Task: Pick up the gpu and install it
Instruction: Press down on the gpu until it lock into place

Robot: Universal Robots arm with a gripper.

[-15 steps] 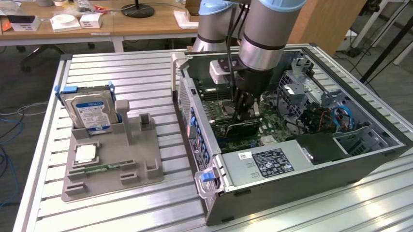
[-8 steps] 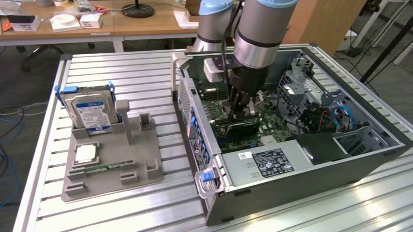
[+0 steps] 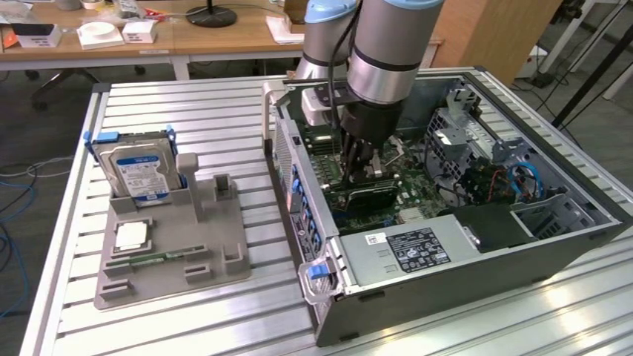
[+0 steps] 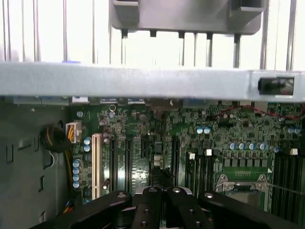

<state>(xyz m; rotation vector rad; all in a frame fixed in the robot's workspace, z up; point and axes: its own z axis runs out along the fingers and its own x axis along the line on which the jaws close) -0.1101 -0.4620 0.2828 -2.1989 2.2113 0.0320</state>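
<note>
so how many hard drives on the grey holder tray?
1. A silver hard drive with a blue-white label stands upright at the back of the grey holder tray, on the exterior view's left. Drives inside the computer case may be hidden.

The surface (image 3: 198, 104) is showing ribbed bare metal, catching a soft sheen, and the grey holder tray (image 3: 213, 252) on it is looking like matt plastic. The computer case (image 3: 554, 252) is presenting dark painted metal outside (paler, dull sheet metal within), while the gripper (image 4: 162, 200) is appearing as smooth black, slightly glossy links, and the hard drive (image 3: 144, 170) is gleaming silvery under a glossy label.
</note>
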